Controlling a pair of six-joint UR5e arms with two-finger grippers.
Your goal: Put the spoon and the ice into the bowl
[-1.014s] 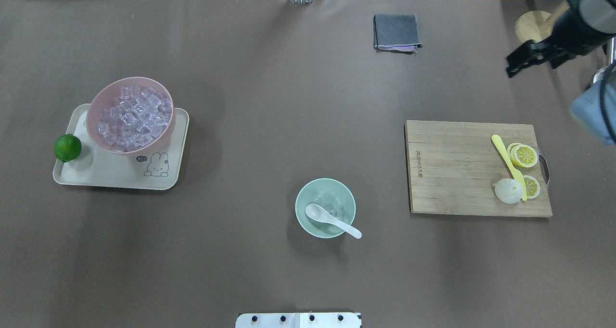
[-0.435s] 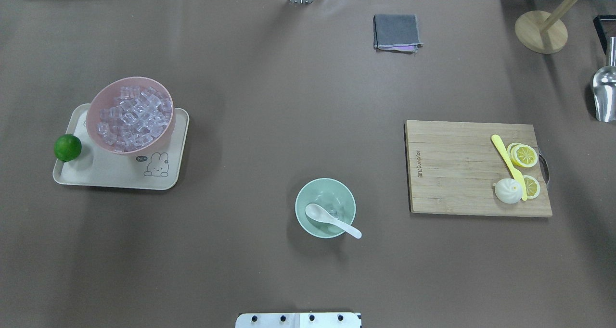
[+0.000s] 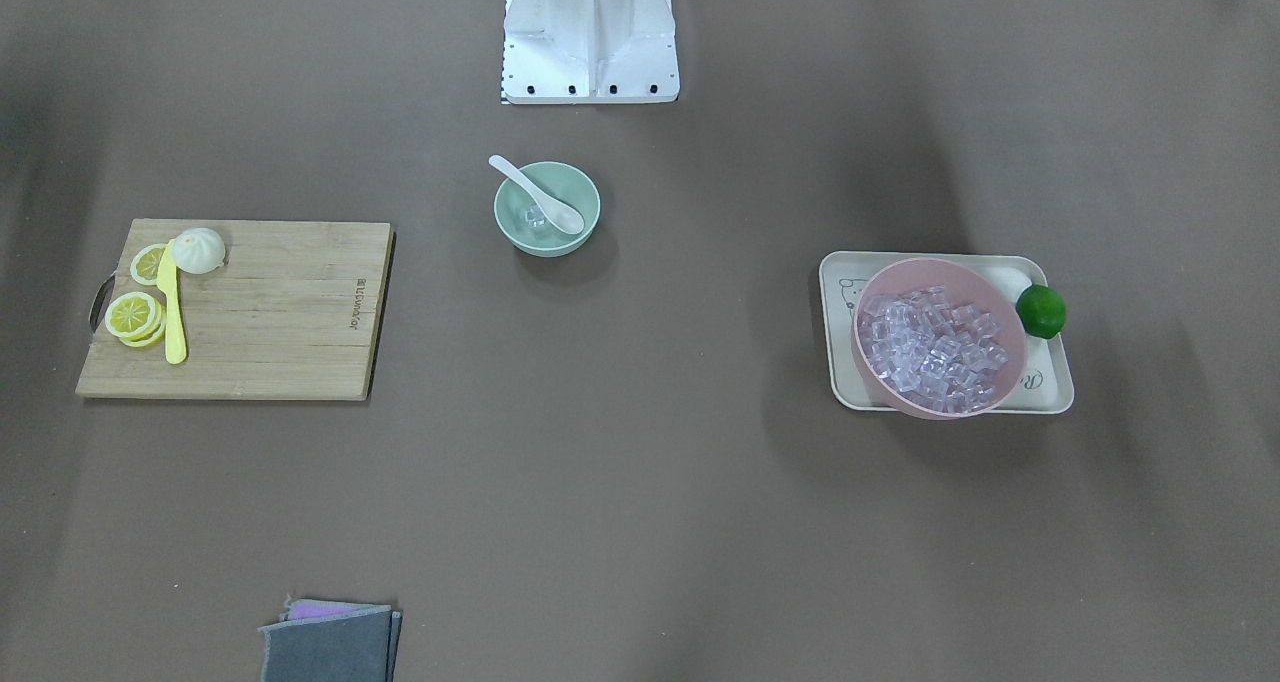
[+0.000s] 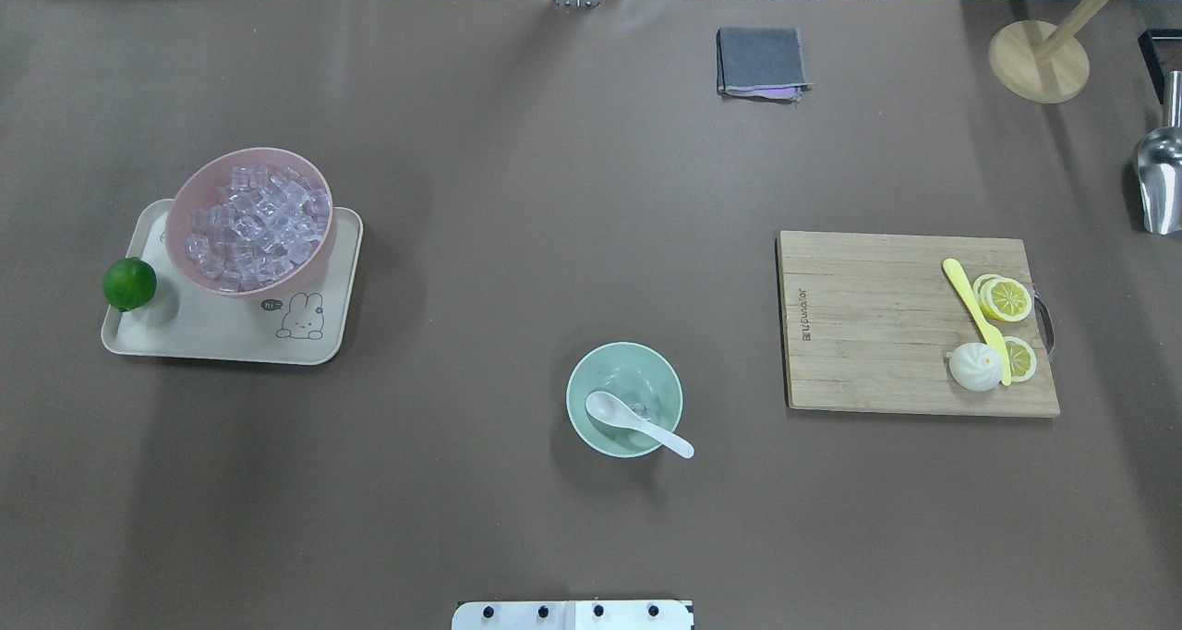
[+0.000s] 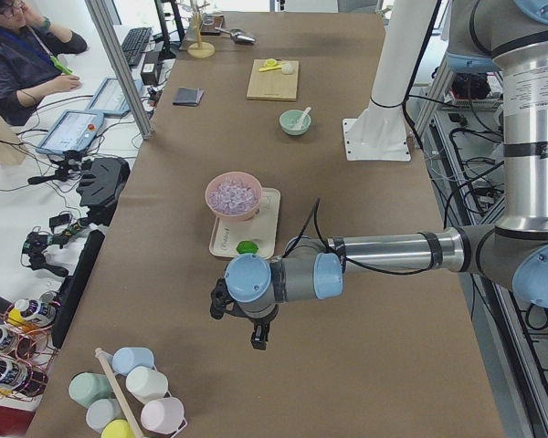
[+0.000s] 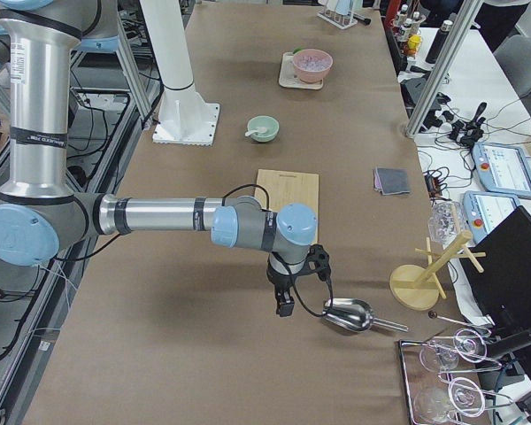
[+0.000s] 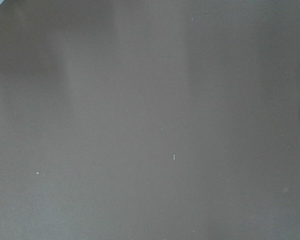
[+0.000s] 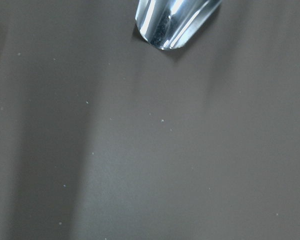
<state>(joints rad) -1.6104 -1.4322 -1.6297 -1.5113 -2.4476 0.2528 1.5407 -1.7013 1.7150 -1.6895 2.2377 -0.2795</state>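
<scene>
The left jaws and right jaws, open or closed I cannot tell, hang over the counter's (image 4: pixel 517 196) opposite ends, well apart from the bowl (image 4: pixel 582 382); in it lie ice (image 3: pixel 535 216) and the spoon (image 4: pixel 635 421), handle past the rim at 4 o'clock

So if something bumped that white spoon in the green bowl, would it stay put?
Probably not. The spoon only leans in the bowl, handle poking over the rim, so a nudge could pivot it or tip it out. It looks smooth and glossy, so likely slippery to grip.
</scene>
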